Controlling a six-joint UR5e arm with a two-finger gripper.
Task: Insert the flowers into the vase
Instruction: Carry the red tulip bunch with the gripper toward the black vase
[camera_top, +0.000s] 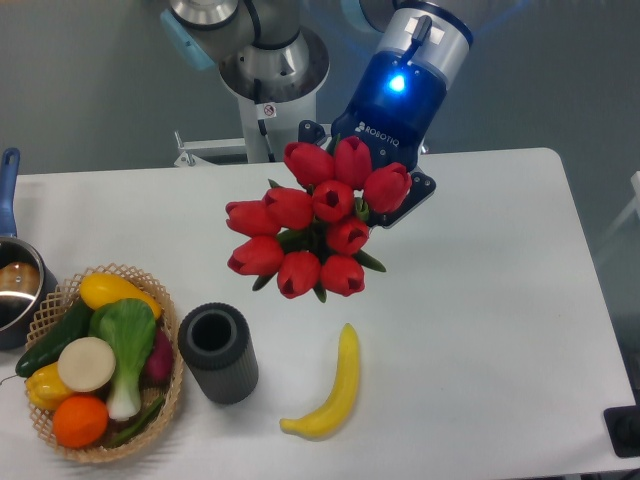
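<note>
A bunch of red tulips, the flowers (312, 220), hangs in the air above the middle of the table, its blooms facing the camera and its stems hidden behind them. My gripper (372, 190) reaches in from the upper right and is shut on the flowers; its fingertips are mostly hidden behind the blooms. The vase (218, 352), dark grey, ribbed and with an open mouth, stands upright on the table below and to the left of the flowers, apart from them.
A yellow banana (333, 388) lies right of the vase. A wicker basket (170, 330) of vegetables and fruit sits at the front left. A steel pot with a blue handle (12, 280) is at the left edge. The robot base (265, 80) stands behind.
</note>
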